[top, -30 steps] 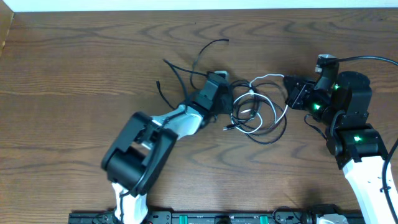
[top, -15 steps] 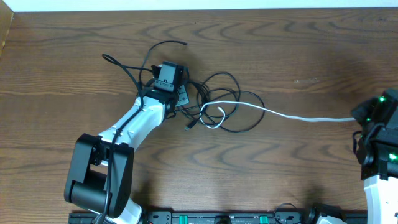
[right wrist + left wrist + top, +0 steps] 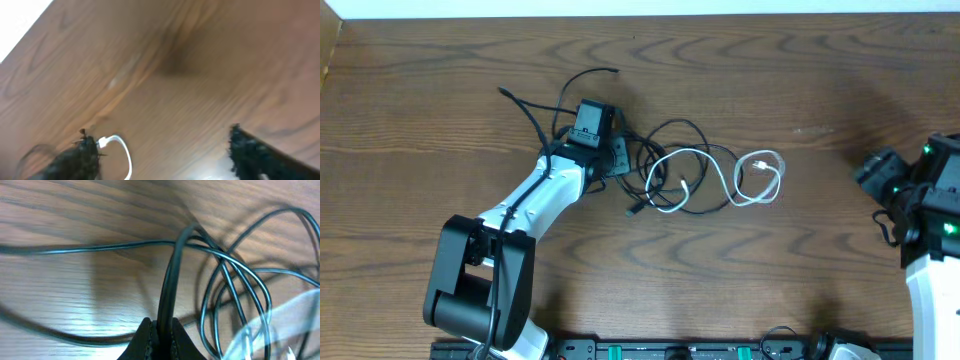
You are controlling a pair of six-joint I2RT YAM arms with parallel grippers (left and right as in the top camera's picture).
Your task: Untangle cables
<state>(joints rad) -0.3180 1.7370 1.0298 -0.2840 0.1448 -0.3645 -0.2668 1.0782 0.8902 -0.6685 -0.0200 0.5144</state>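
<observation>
Step in hand, as I judge it: pulling the two cords apart. This looks partway done, not finished.

- The black cable (image 3: 695, 128) and the white cable (image 3: 780, 172) lie in one bundle near the middle of the table (image 3: 440, 80), somewhat toward the far edge.
- The white loops spread out on the bundle's right side. Its leftmost loop overlaps the black rings. I can't tell from overhead which cord passes over which.
- One of the black cable's loose ends trails toward the far edge; the other lies at the bundle's near side.

Left gripper (image 3: 161, 328): the tips are pressed together and clamped on a strand of the black cable at the bundle's left side. In the left wrist view the strand runs straight out from between the tips to where the black loops cross.

Right gripper (image 3: 872, 170): it sits near the right edge, well apart from the bundle. The fingers are spread wide with nothing between them. In its wrist view the white cord lies on the wood ahead, untouched.

Next move, my read:
- Take the right gripper to the white cord's outermost loop, which lies clear of the black.
- Close on that loop alone.
- Use the left clamp as your anchor and draw the white cord toward the right edge.
- Go slowly, because if the overlapped loop is threaded through a black ring, a hard pull will cinch it instead of freeing it.
</observation>
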